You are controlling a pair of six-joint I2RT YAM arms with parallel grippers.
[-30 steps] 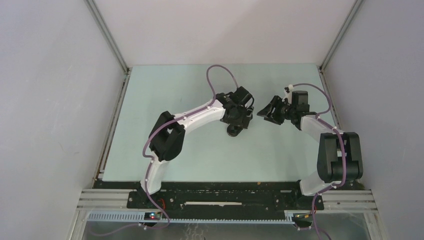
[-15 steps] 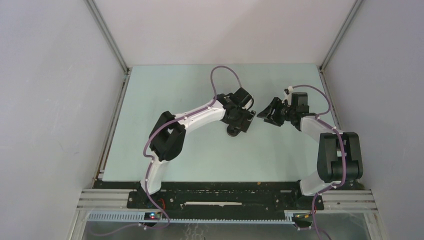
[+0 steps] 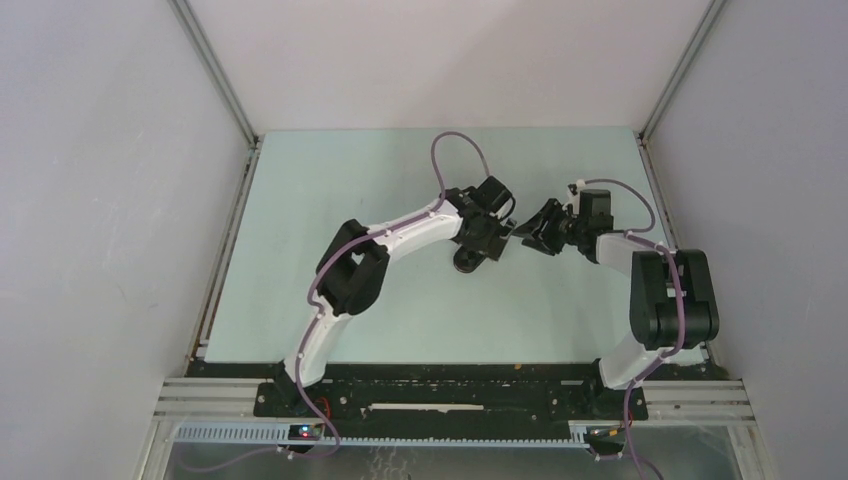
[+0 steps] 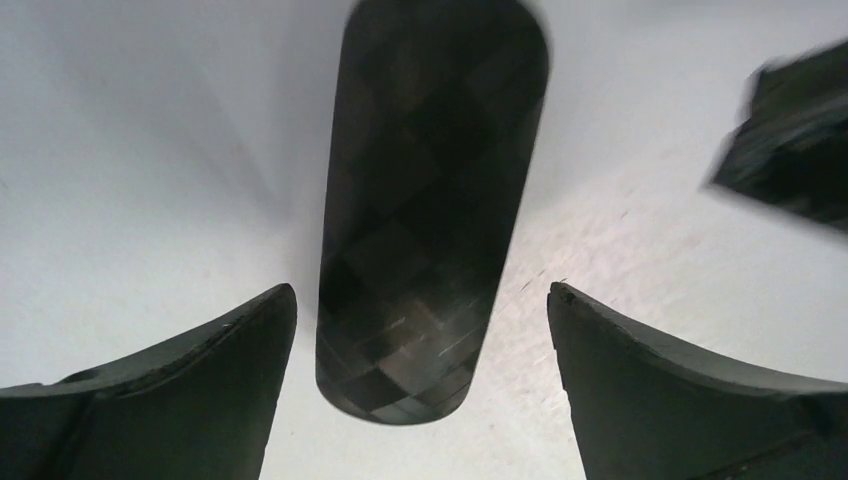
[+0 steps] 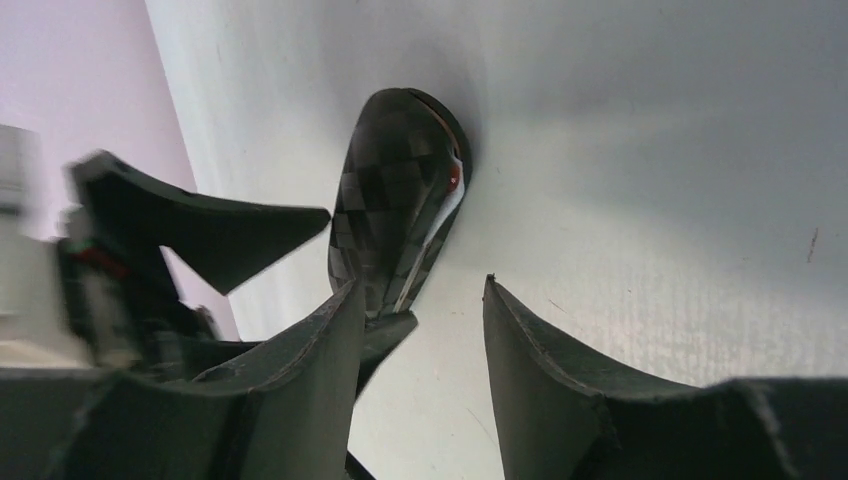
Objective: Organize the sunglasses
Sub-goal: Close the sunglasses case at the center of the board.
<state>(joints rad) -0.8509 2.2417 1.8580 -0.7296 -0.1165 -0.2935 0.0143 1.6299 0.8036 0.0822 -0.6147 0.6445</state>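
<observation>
The black oblong case (image 3: 465, 262) lies shut on the pale green table, under my left wrist. In the left wrist view the case (image 4: 430, 200) has a dark checkered surface, and its rounded end lies between my fingers. My left gripper (image 4: 422, 300) is open above it, apart from it; in the top view it (image 3: 497, 237) sits mid-table. My right gripper (image 3: 530, 232) is open and empty, tip to tip with the left one. In the right wrist view the case (image 5: 395, 200) lies just ahead of my right gripper (image 5: 422, 285), with a thin light seam along its side. The sunglasses are out of view.
The table (image 3: 330, 200) is walled by white panels at the back and both sides, with metal rails at the corners. A left finger (image 5: 200, 230) shows in the right wrist view, and a right finger (image 4: 795, 150) shows in the left wrist view.
My left gripper has shifted a little to the right and my right gripper to the left, so the two tips stand closer together. The case has not moved.
</observation>
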